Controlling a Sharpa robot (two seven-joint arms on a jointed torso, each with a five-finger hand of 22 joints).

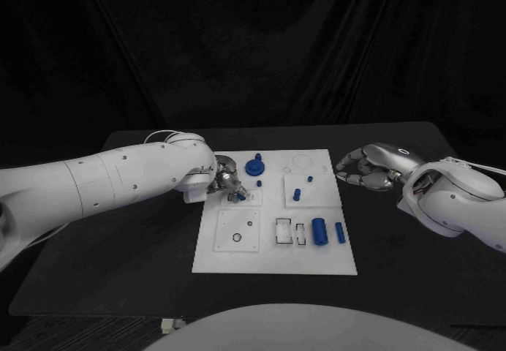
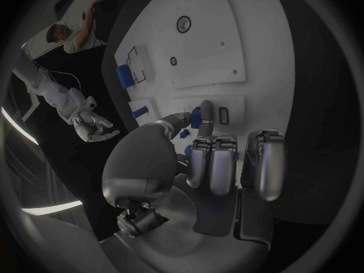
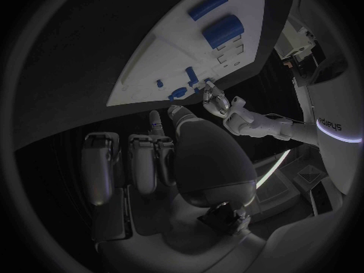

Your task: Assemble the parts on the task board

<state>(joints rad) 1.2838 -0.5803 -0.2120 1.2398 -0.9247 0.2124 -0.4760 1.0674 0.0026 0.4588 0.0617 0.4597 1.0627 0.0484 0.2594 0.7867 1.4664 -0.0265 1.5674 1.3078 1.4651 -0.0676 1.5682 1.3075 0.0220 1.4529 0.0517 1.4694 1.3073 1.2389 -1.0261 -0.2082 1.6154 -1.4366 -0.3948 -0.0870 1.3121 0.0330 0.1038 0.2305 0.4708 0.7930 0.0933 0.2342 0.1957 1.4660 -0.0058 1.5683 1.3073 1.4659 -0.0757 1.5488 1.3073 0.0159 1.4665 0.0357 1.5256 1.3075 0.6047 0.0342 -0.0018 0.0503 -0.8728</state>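
I see my left hand (image 1: 227, 183) pinching a small blue part (image 1: 240, 195) over the task board's (image 1: 274, 259) left edge; right hand (image 1: 364, 170) curled in, holding nothing, off the board's right side above the counter (image 1: 126, 248).

Matte black rectangular table (image 1: 126, 256), seen from above, with its far edge lying before a black fabric backdrop curtain (image 1: 274, 58) that hangs in loose vertical folds across the whole rear of the scene. A dark floor strip (image 1: 85, 330) runs along the table's near edge, where a small pale fitting (image 1: 169, 323) sits just below the tabletop's front edge.
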